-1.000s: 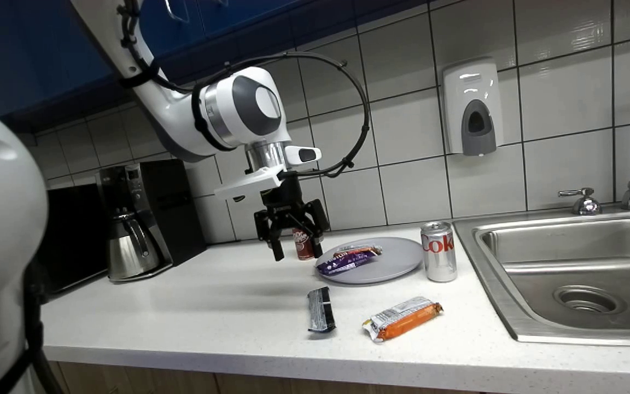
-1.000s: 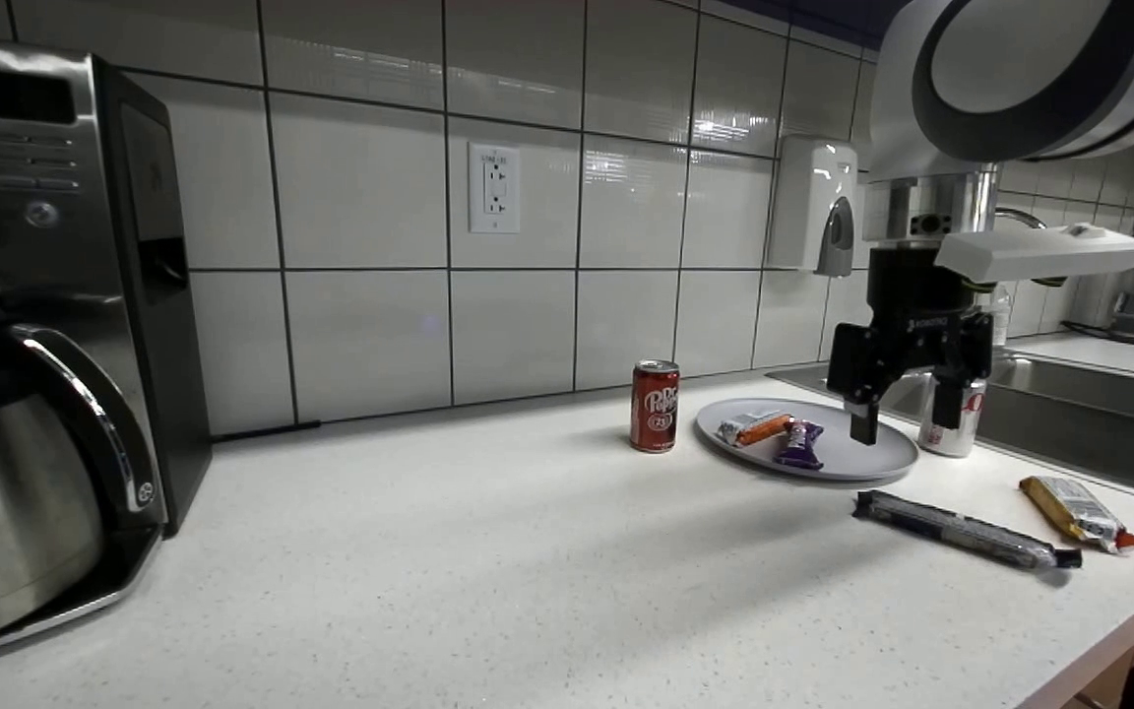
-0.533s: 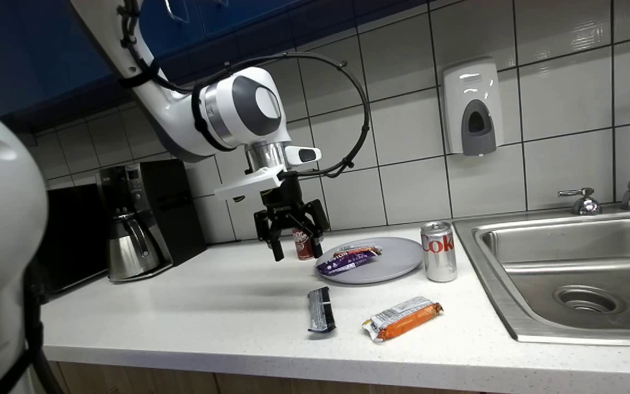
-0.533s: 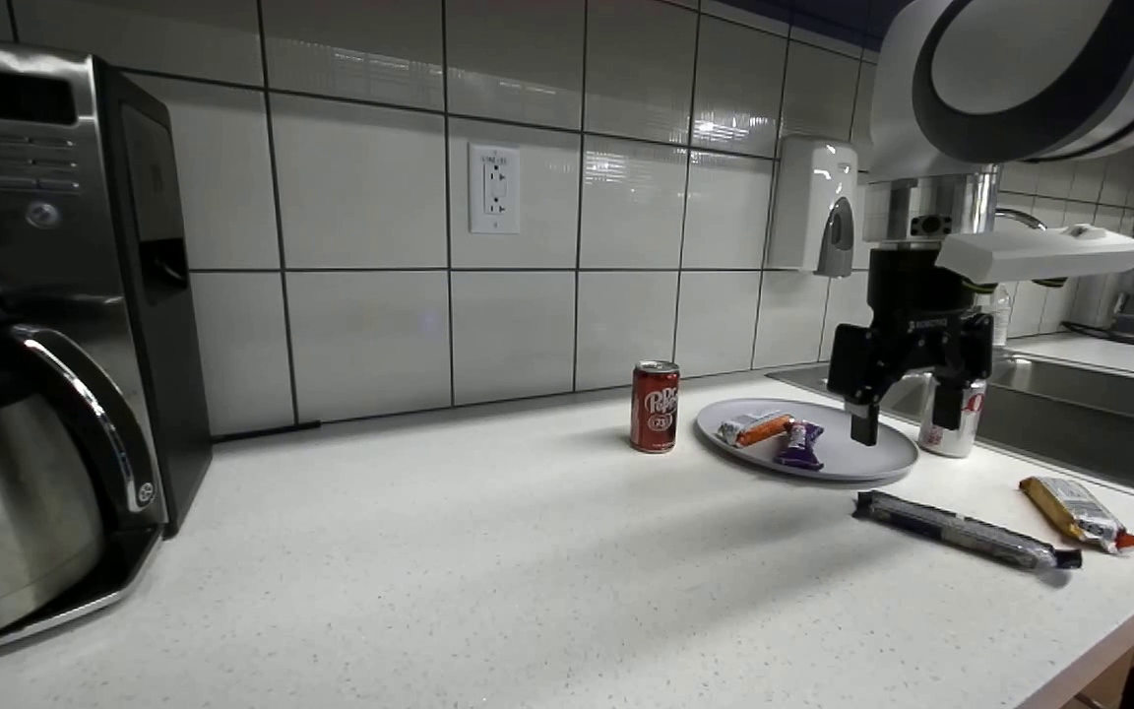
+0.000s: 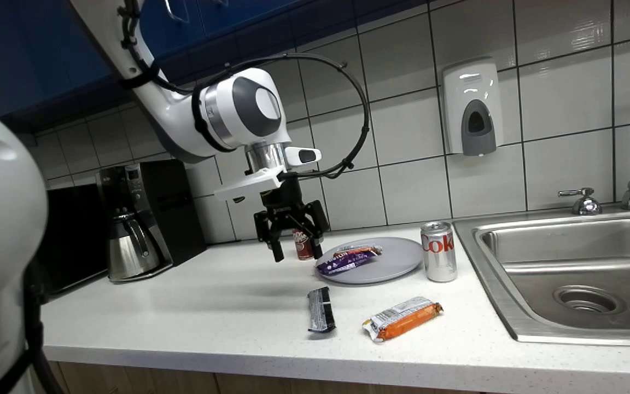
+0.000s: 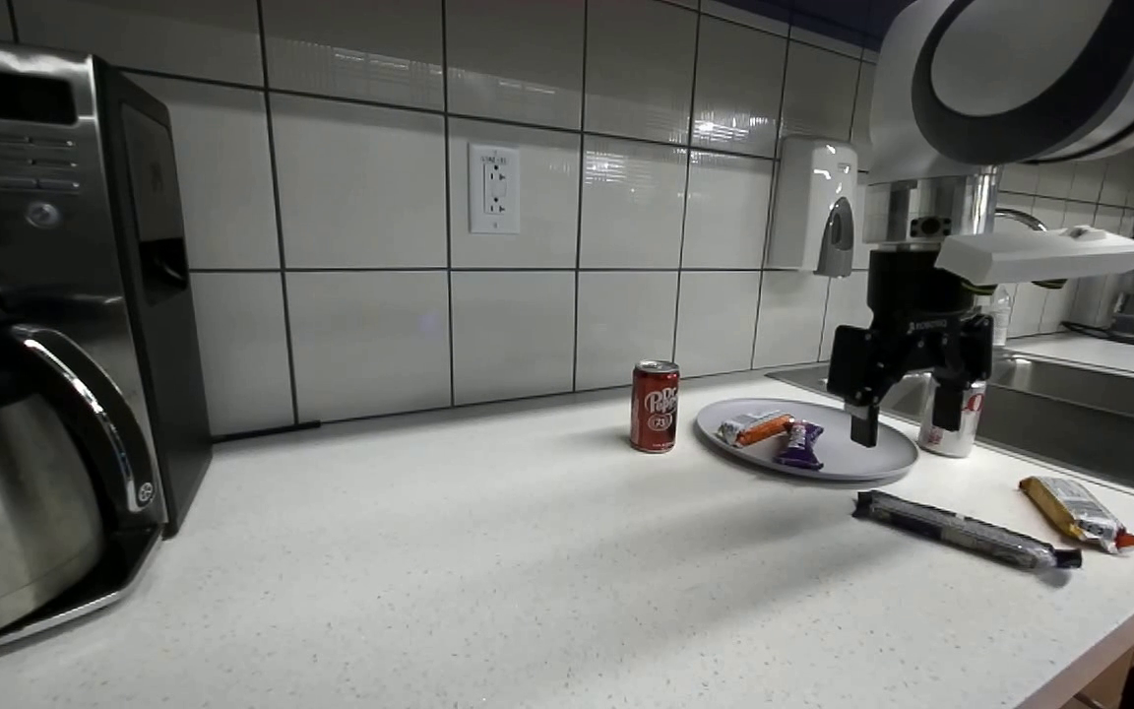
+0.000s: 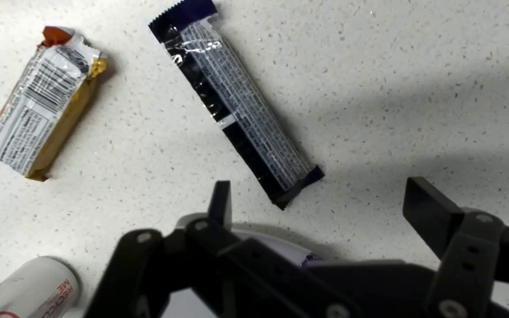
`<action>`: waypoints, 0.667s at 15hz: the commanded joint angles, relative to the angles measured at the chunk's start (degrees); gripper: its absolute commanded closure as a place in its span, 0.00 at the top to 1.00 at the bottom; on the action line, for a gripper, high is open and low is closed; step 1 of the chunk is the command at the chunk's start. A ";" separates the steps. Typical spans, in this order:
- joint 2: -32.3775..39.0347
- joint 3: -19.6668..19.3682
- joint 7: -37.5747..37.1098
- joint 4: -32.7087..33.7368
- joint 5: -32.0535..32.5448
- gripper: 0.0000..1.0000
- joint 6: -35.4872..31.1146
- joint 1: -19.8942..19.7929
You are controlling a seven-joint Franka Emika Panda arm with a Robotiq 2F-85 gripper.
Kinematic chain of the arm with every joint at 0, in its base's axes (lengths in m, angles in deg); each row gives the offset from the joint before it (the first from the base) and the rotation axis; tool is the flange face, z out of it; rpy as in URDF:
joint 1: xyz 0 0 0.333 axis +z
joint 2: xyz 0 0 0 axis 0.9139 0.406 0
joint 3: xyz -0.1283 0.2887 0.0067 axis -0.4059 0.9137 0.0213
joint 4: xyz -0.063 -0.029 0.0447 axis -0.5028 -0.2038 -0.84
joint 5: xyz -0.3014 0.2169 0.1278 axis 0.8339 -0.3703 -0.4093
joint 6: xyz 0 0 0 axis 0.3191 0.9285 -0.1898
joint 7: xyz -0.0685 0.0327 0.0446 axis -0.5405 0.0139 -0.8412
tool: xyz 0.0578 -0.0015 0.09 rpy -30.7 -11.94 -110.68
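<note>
While my fingers [image 7: 431, 214] hang spread and empty, I judge this the approach — the dark-wrapped bar [image 7: 245, 112] on the bench [image 6: 429, 571] would call for turning, then lowering.

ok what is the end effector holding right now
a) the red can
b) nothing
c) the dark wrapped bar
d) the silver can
b, since the end effector is open with nothing between its fingers, and the dark wrapped bar lies on the counter.

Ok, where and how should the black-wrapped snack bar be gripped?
Probably mid-length, from above, turning the open fingers to straddle its narrow width: the black-wrapped snack bar lies flat, angled to them, with counter along both long sides.
</note>
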 commanded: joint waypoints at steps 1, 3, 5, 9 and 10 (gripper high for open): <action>0.61 1.93 -2.61 -0.02 0.69 1.00 -0.88 -1.69; 0.81 1.92 -1.88 -0.24 0.69 1.00 -1.51 -1.68; 1.18 1.77 0.00 -0.27 0.64 1.00 -1.98 -1.76; 1.84 1.31 5.35 -0.26 0.52 1.00 -2.73 -1.98; 1.98 1.21 6.98 -0.26 0.61 1.00 -2.88 -2.08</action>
